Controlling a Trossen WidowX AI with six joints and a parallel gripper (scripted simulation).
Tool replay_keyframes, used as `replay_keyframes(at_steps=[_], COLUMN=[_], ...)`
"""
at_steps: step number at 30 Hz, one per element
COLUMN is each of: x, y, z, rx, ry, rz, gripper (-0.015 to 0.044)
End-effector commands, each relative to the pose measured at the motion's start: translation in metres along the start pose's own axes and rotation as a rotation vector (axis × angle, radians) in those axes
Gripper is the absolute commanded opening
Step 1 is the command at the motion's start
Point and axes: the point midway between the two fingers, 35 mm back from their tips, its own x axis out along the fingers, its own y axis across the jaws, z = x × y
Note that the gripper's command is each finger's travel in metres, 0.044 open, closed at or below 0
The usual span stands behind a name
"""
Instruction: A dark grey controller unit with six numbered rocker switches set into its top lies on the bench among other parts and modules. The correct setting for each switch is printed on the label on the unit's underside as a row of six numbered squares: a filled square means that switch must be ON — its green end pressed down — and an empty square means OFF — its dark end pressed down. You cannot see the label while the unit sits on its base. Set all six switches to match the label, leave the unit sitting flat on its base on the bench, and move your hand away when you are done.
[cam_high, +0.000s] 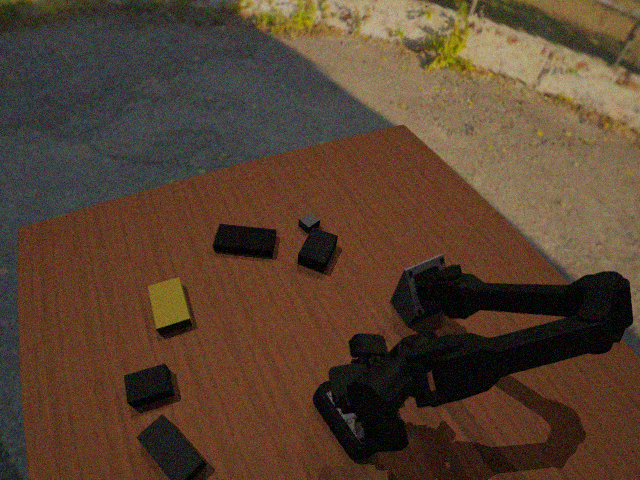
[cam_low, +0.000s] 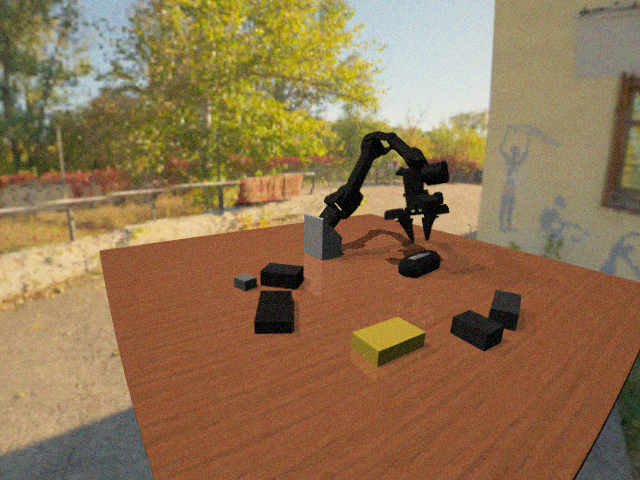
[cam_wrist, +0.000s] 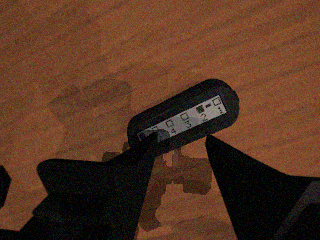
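The dark controller unit (cam_high: 333, 424) (cam_low: 408, 268) (cam_wrist: 175, 106) lies upside down on the bench, its pale label (cam_low: 424, 256) (cam_wrist: 193, 119) facing up. In the wrist view, square 1 is empty, 2 filled, 3 and 4 empty. A finger and shadow partly cover the end with 5 and 6; square 6 looks dark, 5 is unclear. The switches are hidden underneath. My gripper (cam_low: 420, 240) (cam_wrist: 181, 138) is partly open and empty, pointing down above the unit. In the wrist view its left fingertip overlaps the label's far end; the right tip shows beside the unit's long edge.
A yellow block (cam_high: 169, 303) (cam_low: 390, 335) lies away from the unit. Two dark blocks (cam_high: 149, 383) (cam_high: 171, 446) lie nearer it. Two black blocks (cam_high: 245, 240) (cam_high: 318, 249) and a small grey block (cam_high: 309, 221) lie farther off. The arm's base bracket (cam_low: 315, 236) stands behind.
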Motion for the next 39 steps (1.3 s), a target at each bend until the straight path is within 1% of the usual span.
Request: replay_keyframes(at_steps=[1,6,8,23,39], x=[0.002,0.004,0.005,0.006,0.028], y=[0.026,0.049,0.053,0.053,0.052], z=[-0.004,-0.011,-0.012,-0.012,-0.017], rx=[0.478,0.958,1.022,1.021,1.025], ry=[0.115,0.191,0.198,0.198,0.202], rz=[-0.065,-0.192,-0.213,-0.213,-0.211], gripper=[0.0315,0.0440,0.0440,0.0440,0.0440])
